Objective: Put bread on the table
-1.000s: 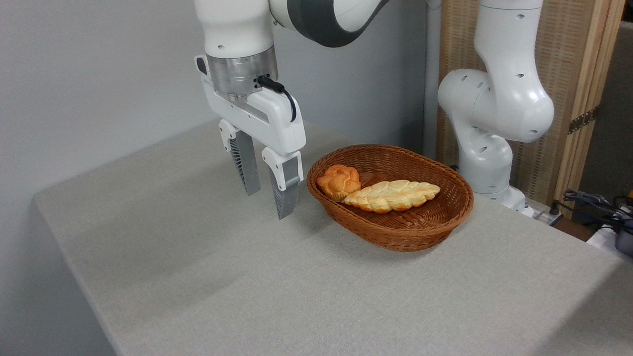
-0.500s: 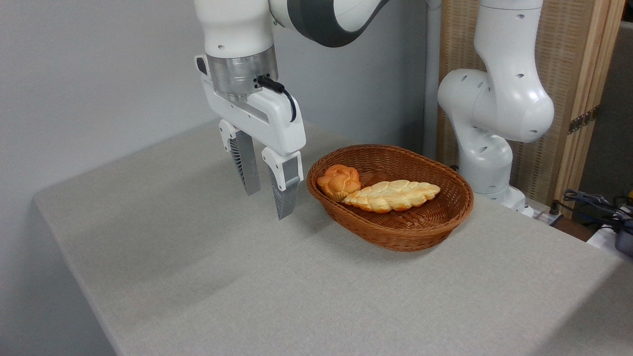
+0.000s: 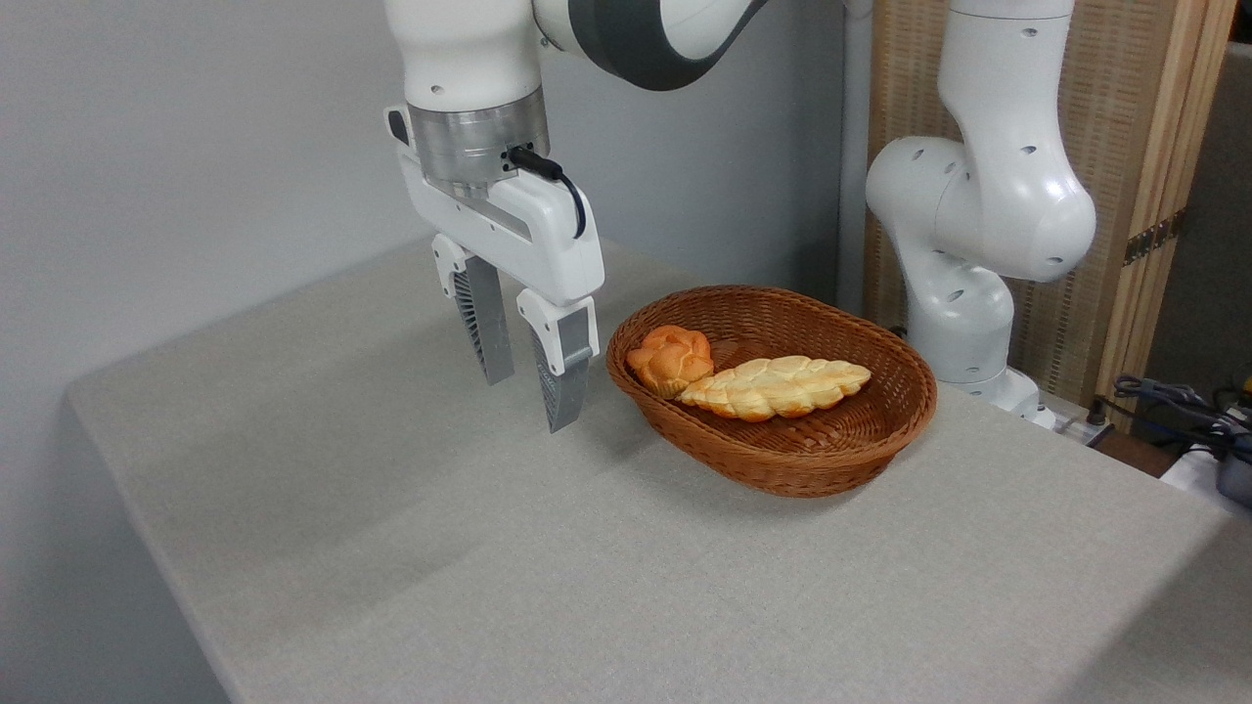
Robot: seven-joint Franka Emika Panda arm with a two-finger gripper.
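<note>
A grey cloth-covered desk (image 3: 548,567) fills the scene. At left, the end effector (image 3: 531,399) hangs empty, fingers apart, just left of a wicker basket (image 3: 831,445) holding the bun (image 3: 671,358) against a braided loaf (image 3: 778,386).

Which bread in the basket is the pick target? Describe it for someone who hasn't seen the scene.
Find the brown wicker basket on the grey table, right of the open claw. The bread sits at the basket's left end, touching the long braided loaf. It is the small, round, orange-golden knotted bun; the loaf is long and pale yellow.
</note>
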